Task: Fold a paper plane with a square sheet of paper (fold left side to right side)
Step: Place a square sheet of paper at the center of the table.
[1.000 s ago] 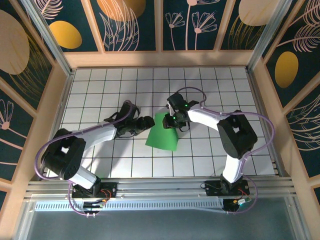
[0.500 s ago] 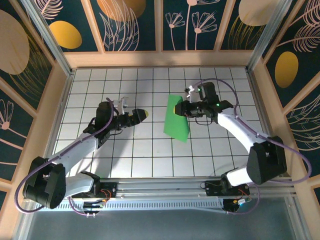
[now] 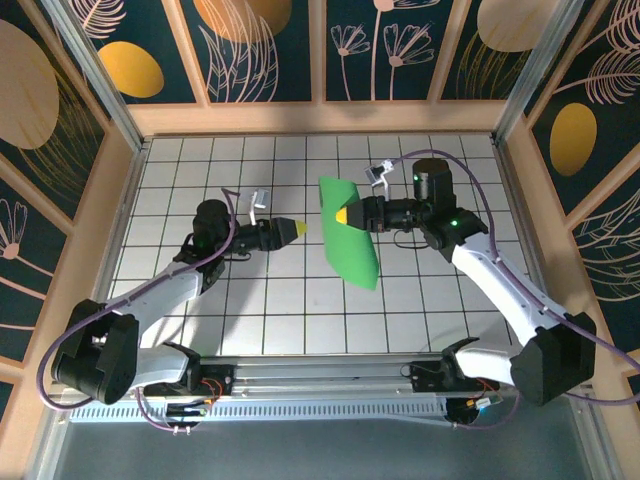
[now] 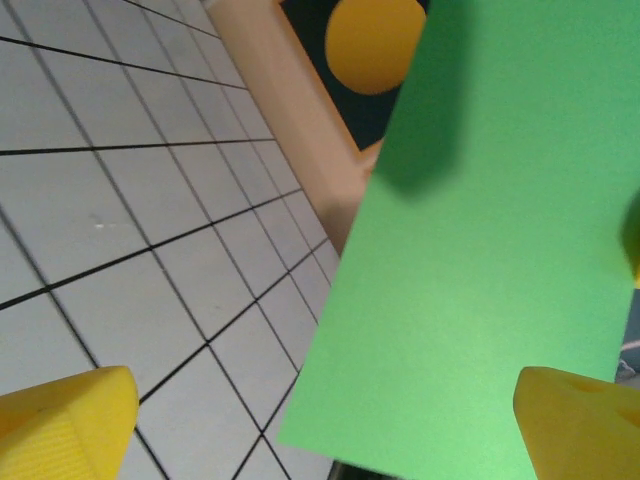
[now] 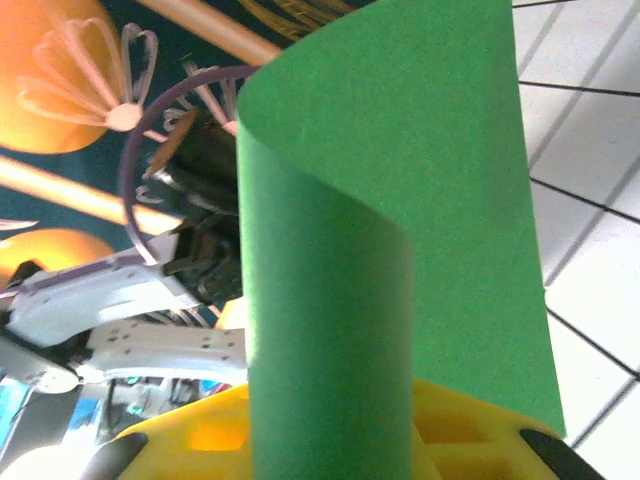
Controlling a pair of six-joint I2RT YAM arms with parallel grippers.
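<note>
The right fingers pinch the square sheet of paper, now lifted off the table and curling; the left fingers, spread apart, wait nearby. The left-to-right fold appears uncreased.

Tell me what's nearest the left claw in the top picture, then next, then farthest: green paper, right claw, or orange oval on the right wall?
From the left claw:
1. green paper, just to its right, in the middle.
2. right claw, pinching the paper's upper part.
3. orange oval, far off on the right wall.
</note>
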